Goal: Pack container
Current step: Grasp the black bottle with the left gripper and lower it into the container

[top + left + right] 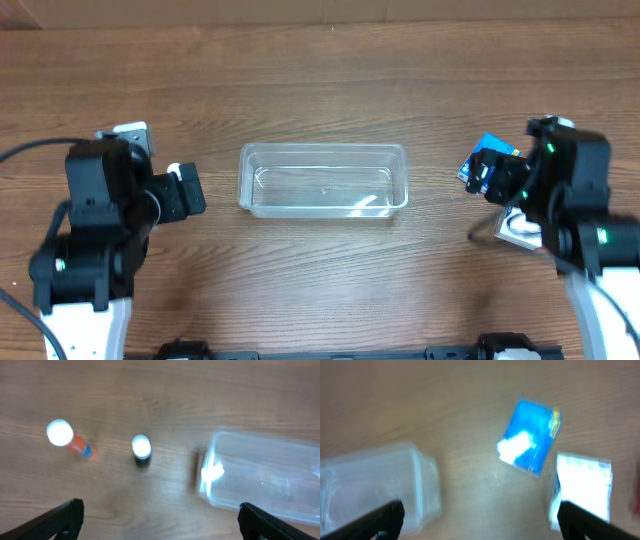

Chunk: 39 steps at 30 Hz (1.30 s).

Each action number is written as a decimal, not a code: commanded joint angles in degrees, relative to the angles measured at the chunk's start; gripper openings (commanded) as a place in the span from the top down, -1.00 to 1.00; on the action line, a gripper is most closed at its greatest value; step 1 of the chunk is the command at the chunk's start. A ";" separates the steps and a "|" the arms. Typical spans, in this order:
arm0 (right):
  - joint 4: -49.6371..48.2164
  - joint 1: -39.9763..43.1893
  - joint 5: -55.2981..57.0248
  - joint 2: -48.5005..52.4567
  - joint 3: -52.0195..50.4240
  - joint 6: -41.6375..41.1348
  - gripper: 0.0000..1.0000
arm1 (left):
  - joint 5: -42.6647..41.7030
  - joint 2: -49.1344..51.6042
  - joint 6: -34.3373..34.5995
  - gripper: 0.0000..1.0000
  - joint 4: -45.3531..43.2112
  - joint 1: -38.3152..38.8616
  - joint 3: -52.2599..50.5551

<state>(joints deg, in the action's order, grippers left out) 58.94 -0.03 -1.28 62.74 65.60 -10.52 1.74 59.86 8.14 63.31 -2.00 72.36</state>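
The clear plastic container (320, 149) stands empty at the table's middle. It shows at the right of the left wrist view (265, 477) and at the left of the right wrist view (380, 485). My left gripper (160, 520) is open and empty, above bare wood left of the container. An orange tube with a white cap (67, 440) and a small dark bottle with a white cap (141, 451) stand ahead of it. My right gripper (480, 520) is open and empty, right of the container. A blue box (530, 442) and a white packet (582, 487) lie near it.
In the overhead view the blue box (492, 152) and white packet (520, 228) are partly under the right arm. The tube and bottle are hidden under the left arm. A red thing (636, 492) shows at the right wrist view's edge. Both wrist views are blurred.
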 commanded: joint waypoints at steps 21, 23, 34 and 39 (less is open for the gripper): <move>4.44 -0.22 -0.92 11.87 7.21 1.33 -1.00 | -1.73 43.10 -0.90 -1.00 -6.86 -6.62 7.21; 4.44 -0.22 -0.90 11.87 7.21 1.33 -1.00 | -1.75 44.70 -1.95 -0.94 -7.76 -6.54 7.21; 4.39 -0.22 -0.90 11.87 7.21 1.33 -1.00 | -1.77 45.00 -1.70 0.51 -7.15 -6.47 7.39; 4.17 -0.22 -0.94 11.87 7.21 1.33 -1.00 | -1.68 41.62 -0.20 0.81 -0.74 -3.26 14.12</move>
<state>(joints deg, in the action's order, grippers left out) 63.59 -0.05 -2.15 74.87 70.94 -9.37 0.64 104.33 6.61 60.34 -7.90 80.40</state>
